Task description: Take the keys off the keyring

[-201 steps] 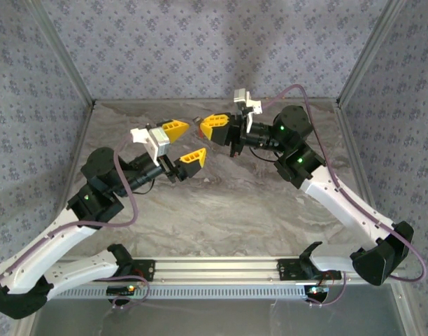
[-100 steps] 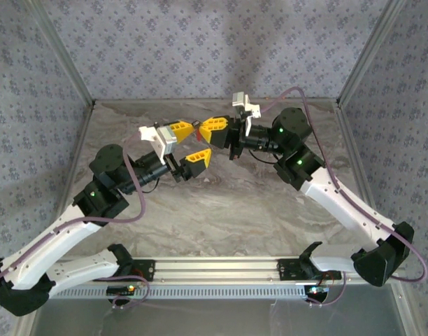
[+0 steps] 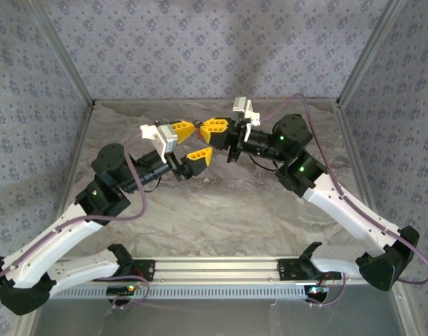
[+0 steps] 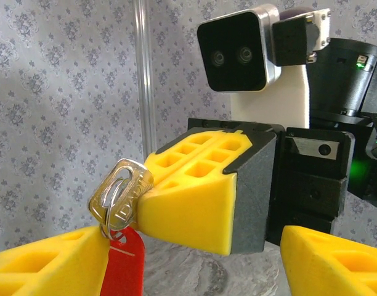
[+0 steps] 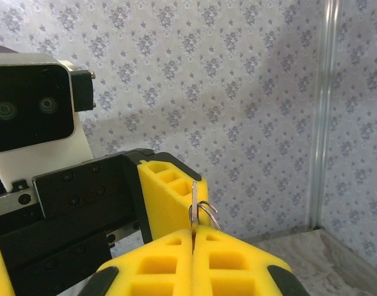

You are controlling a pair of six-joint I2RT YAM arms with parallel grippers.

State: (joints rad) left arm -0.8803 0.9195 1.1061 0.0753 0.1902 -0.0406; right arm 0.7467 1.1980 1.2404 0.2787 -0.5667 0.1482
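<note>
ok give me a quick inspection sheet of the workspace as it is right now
surface: grey marbled tabletop
job's things: silvery key on the keyring, red tag hanging below it, all in the air
clutter: nothing seen
grippers: right gripper shut on the key; left gripper open, facing it, one finger beside the tag
cables: purple cable looped along each arm
surroundings: patterned walls, metal frame posts

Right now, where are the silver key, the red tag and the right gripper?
silver key (image 4: 133,191): left wrist view, on its flat head.
red tag (image 4: 127,265): left wrist view, on its flat face.
right gripper (image 5: 193,233): right wrist view, where its shut jaws meet.
</note>
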